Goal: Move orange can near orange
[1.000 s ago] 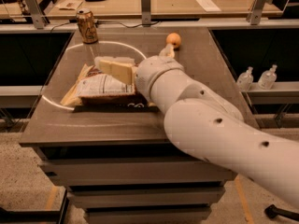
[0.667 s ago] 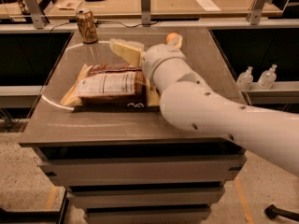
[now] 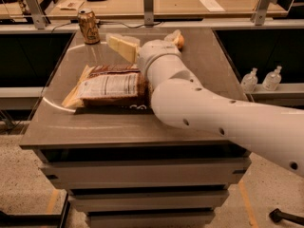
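The orange can (image 3: 88, 26) stands upright at the back left corner of the grey table (image 3: 118, 127); it is golden-orange with dark markings and a silver top. The orange (image 3: 180, 41) lies at the back of the table, right of centre, mostly hidden behind my white arm (image 3: 199, 103). My gripper (image 3: 120, 46) hovers over the back of the table between the two, pointing toward the back and a short gap to the right of the can. It holds nothing that I can see.
A brown snack bag (image 3: 111, 87) lies flat on the table's left half, just in front of the gripper. A wooden desk (image 3: 180, 4) with posts stands behind the table. Two clear bottles (image 3: 261, 79) stand low at the right.
My arm has swung toward the back of the table. The gripper has moved from above the snack bag to beyond its far edge, closer to the can. The can and orange have not moved.
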